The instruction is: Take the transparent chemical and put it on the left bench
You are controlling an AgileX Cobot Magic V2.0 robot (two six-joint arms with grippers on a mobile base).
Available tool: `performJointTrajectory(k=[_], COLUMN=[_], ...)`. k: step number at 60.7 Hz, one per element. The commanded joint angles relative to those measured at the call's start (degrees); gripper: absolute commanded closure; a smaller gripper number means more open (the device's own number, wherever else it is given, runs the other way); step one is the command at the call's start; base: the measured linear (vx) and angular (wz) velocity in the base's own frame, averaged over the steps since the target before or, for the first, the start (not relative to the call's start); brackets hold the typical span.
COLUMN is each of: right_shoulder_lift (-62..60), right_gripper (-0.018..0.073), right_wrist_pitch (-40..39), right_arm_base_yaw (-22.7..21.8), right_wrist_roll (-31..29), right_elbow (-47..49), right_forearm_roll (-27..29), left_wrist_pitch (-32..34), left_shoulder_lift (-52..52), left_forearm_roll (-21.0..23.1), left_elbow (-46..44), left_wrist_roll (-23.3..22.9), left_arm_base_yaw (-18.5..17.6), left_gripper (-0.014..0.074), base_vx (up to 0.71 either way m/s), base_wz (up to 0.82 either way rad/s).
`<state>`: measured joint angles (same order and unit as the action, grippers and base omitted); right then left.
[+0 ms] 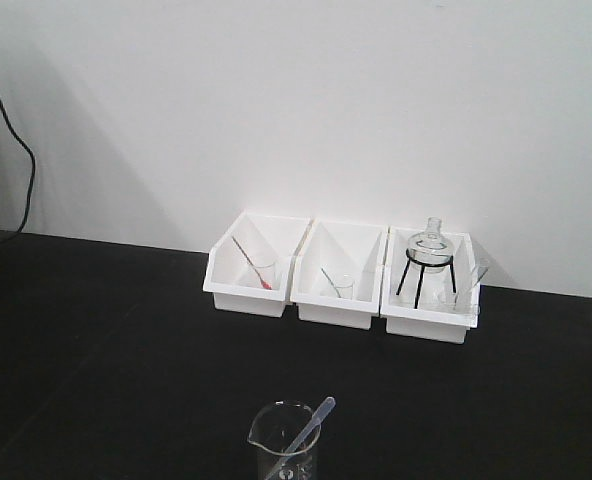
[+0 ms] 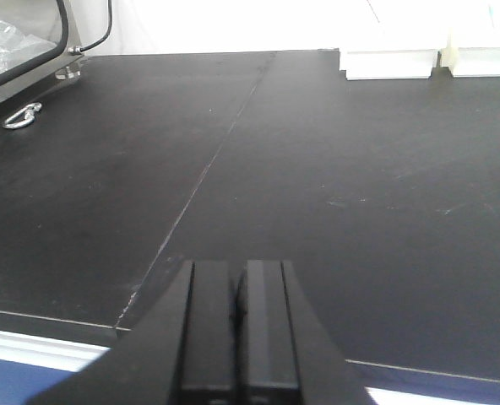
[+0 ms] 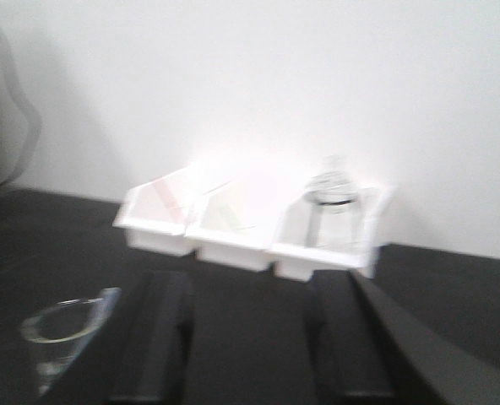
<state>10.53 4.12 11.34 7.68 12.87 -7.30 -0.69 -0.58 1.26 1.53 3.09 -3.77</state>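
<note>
Two arms low over left bench (image 1: 96, 350): left fingers (image 2: 212, 329) pressed together, right fingers (image 3: 157, 337) spread, empty

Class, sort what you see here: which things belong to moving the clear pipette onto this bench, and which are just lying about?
Belongs to the job:
clear pipette
black bench
right tool

Lying about:
beaker holding the pipette
three white bins
round flask on stand
red-tinted pipette
</note>
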Motion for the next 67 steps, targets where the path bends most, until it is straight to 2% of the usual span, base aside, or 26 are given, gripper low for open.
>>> performJointTrajectory(k=[1, 9, 14, 17, 22, 32, 67], right_shoulder_lift=[-5.4, -12.0, -11.7, -11.8, -11.8, -11.8, -11.7], right_gripper=[0.0319, 0.0486, 0.0573, 0.0571, 0.0568, 0.0567, 0.0567], right_wrist_pitch=[-6.0, -5.6, -7.2, -2.8, -0.7, -0.6, -0.7], right_arm_base_yaw=[-4.8, -5.7, -5.9, -6.3, -8.2, -10.4, -10.4], right_wrist_roll=[-3.9, -13.0, -15.8, -15.8, -15.7, -12.7, -12.5], right_elbow=[-3.8, -11.3, -15.3, -15.0, -15.0, -15.0, -15.0], right_forearm_roll=[1.2, 4.9, 6.2, 7.0, 6.9, 8.4, 8.5], left_wrist_pitch=[4.5, 4.5, 4.5, 4.5, 4.5, 4.5, 4.5], left_shoulder_lift=[-1.1, -1.1, -1.1, -1.1, -1.1, -1.1, -1.1], left_forearm_roll=[0.0, 0.0, 0.0, 0.0, 0.0, 0.0, 0.0], left_elbow=[0.9, 0.9, 0.9, 0.9, 0.9, 0.9, 0.9], left_wrist_roll=[-0.4, -0.4, -0.4, -0.4, -0.4, -0.4, -0.4], left_arm_base_yaw=[-0.1, -0.1, -0.1, -0.1, -0.1, -0.1, -0.1], left_gripper=[0.0600, 0.0600, 0.0600, 0.0600, 0.0600, 0.0600, 0.0600], base_vx=[0.00, 0.00, 0.00, 0.00, 0.00, 0.00, 0.00], base_wz=[0.00, 0.00, 0.00, 0.00, 0.00, 0.00, 0.00])
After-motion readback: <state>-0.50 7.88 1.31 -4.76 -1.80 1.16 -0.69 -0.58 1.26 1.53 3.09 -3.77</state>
